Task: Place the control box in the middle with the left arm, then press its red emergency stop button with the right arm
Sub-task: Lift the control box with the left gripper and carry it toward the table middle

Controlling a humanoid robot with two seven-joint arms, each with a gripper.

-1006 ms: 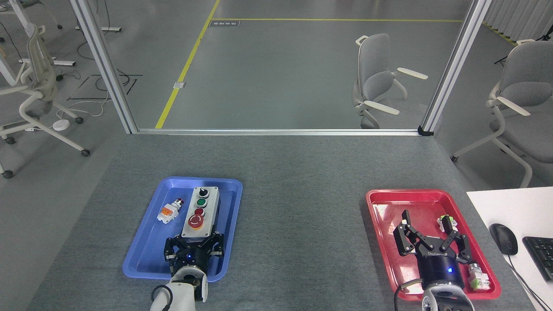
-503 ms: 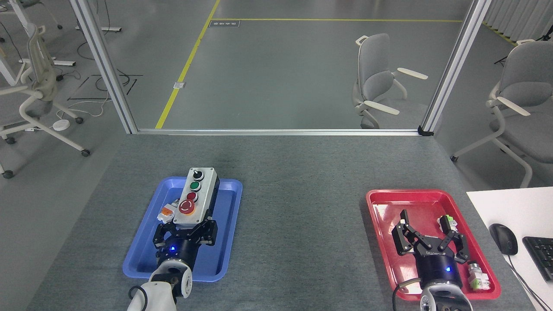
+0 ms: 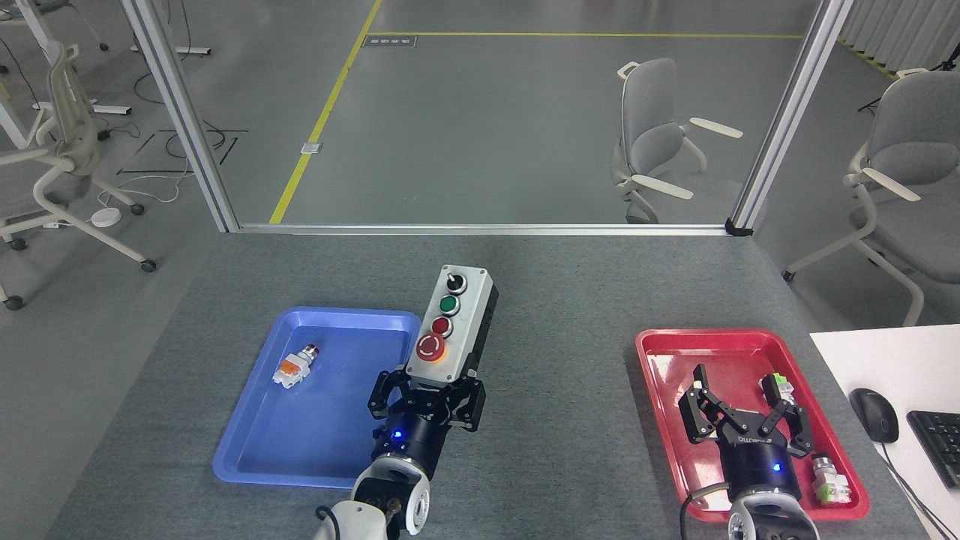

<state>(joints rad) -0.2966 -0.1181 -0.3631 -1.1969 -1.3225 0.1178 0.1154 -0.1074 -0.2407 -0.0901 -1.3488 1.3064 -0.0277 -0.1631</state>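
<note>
The control box (image 3: 452,322), light grey on top with a black base, is held in the air over the blue tray's right edge, tilted to the right. Its top carries a black knob, a green button, a small red button and the big red emergency stop button (image 3: 430,347). My left gripper (image 3: 427,393) is shut on the box's near end. Over the red tray, my right gripper (image 3: 742,401) stands open with nothing between its fingers.
The blue tray (image 3: 262,442) holds a small loose push-button part with a white body and an orange patch (image 3: 292,367). The red tray (image 3: 660,360) holds two loose parts with white bodies and green patches. A white desk with a mouse (image 3: 874,415) and keyboard stands at the right.
My left gripper has lifted the control box out of the blue tray and carried it to the right, toward the table's middle. The right gripper has hardly moved.
</note>
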